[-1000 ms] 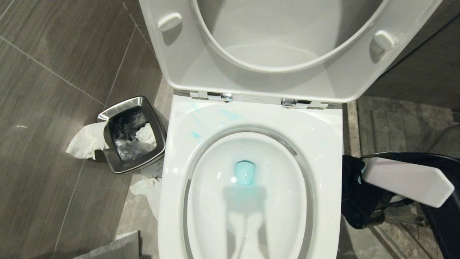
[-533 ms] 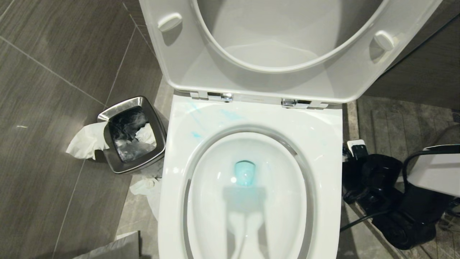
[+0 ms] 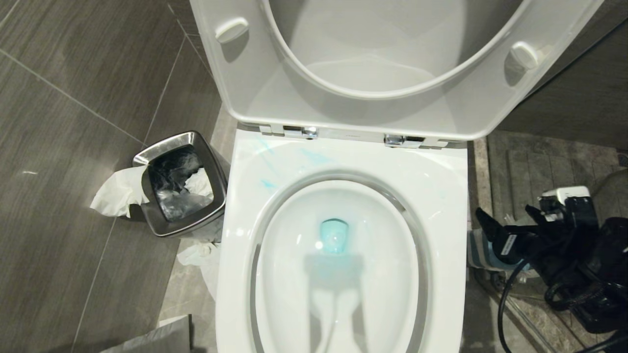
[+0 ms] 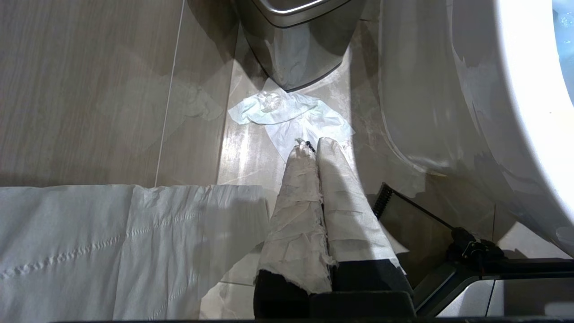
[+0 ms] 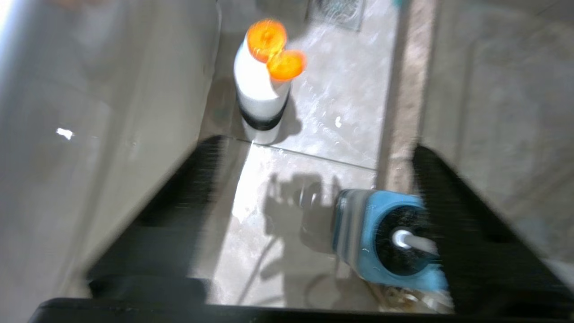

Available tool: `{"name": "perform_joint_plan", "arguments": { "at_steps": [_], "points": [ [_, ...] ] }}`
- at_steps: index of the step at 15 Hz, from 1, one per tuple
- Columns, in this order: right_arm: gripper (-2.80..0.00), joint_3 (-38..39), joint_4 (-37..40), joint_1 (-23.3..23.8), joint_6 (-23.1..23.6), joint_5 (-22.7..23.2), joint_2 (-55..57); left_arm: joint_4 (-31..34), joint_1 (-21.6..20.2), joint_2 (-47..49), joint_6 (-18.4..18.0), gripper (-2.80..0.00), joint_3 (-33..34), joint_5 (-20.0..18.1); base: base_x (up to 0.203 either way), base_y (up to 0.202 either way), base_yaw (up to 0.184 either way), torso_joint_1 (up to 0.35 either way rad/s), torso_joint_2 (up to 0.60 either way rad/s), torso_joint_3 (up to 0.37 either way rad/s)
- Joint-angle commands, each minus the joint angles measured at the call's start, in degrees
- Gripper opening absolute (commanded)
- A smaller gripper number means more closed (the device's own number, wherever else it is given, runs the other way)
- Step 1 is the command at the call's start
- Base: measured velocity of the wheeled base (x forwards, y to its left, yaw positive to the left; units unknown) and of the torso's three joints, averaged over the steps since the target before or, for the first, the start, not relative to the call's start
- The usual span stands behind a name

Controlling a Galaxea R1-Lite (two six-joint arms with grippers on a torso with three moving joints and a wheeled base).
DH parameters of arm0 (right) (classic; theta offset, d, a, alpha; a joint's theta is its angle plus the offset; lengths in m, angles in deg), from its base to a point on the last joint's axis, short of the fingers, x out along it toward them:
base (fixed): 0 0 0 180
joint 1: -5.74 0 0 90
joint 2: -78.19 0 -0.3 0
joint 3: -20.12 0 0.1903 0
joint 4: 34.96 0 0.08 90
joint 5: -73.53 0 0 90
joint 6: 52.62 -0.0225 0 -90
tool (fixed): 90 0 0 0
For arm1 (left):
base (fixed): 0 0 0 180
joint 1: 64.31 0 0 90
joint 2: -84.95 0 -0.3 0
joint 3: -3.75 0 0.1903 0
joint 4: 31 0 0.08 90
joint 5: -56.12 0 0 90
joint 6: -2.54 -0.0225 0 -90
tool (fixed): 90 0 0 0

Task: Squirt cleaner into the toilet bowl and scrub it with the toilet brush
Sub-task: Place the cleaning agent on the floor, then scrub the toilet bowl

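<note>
One step done: cleaner tints the toilet bowl at frame centre. Scrubbing remains; toilet brush untouched, lower right. My right gripper spread empty above it; left gripper closed.

Bright overhead light glares off the bowl, where my shadow falls. My right wrist view smears with motion blur; the left stays sharp.

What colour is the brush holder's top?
Blue, around a black well where the toilet brush sits; the holder shows best in the right wrist view.
</note>
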Motion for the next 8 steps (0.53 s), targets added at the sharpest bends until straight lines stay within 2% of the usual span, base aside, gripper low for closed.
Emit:
{"name": "perform_joint_plan", "arguments": {
  "at_steps": [1, 3, 4, 8],
  "points": [
    [-2.80, 2.9, -0.5, 0.1, 0.3, -0.2, -10.3, 0.0, 0.0, 0.0, 0.0, -2.80, 0.0, 0.0, 0.000, 0.000, 0.000, 0.000, 0.00, 0.000],
    [-2.80, 3.3, -0.5, 0.1, 3.5, -0.7, -12.4, 0.0, 0.0, 0.0, 0.0, -2.80, 0.0, 0.0, 0.000, 0.000, 0.000, 0.000, 0.00, 0.000],
    [-2.80, 3.3, -0.5, 0.1, 4.7, -2.4, -13.3, 0.0, 0.0, 0.0, 0.1, -2.80, 0.0, 0.0, 0.000, 0.000, 0.000, 0.000, 0.00, 0.000],
    [-2.80, 8.1, -0.5, 0.2, 5.5, -3.8, -17.6, 0.0, 0.0, 0.0, 0.0, -2.80, 0.0, 0.0, 0.000, 0.000, 0.000, 0.000, 0.00, 0.000]
  ]
}}
